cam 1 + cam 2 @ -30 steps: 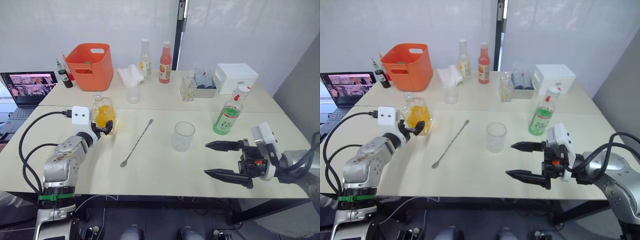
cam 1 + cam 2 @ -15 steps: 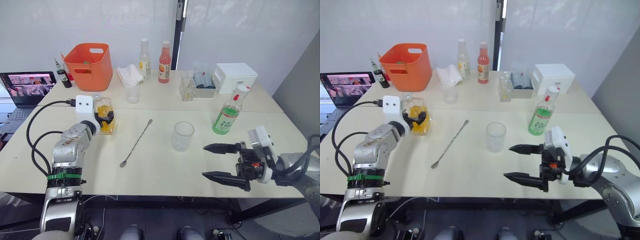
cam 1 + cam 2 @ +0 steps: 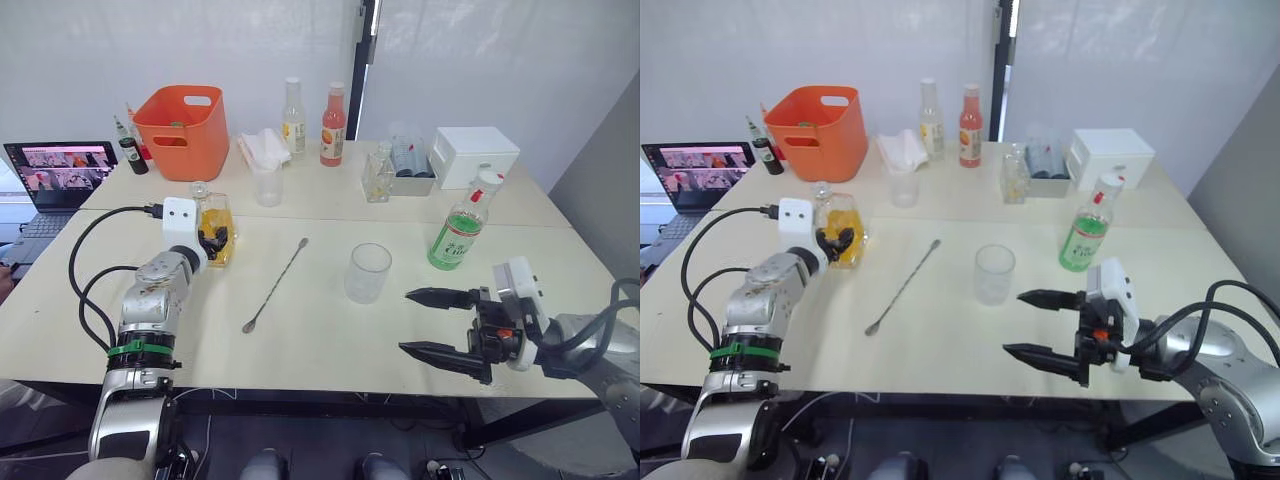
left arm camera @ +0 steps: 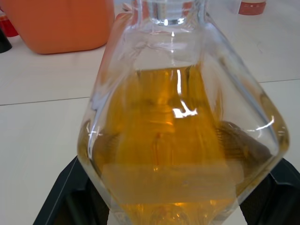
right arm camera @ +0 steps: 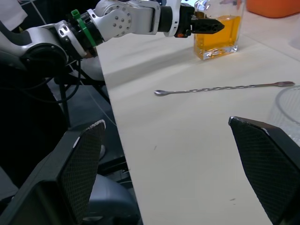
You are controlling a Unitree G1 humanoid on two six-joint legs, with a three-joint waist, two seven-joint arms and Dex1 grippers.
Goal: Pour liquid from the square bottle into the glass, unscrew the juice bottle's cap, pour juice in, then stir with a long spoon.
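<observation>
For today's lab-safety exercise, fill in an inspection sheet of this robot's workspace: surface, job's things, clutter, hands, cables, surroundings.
Surface: pale table, no spills seen.
Job's things: square bottle upright, stopper in; glass empty at centre; juice bottle capped, cap on; long spoon lying flat between bottle and glass.
Clutter: orange bin, two bottles, plastic cup, white box along the back.
Hands: left hand closed on the square bottle; right hand open, clear of the glass.
Cables: black cables on the left arm.
Surroundings: laptop, white wall.
</observation>
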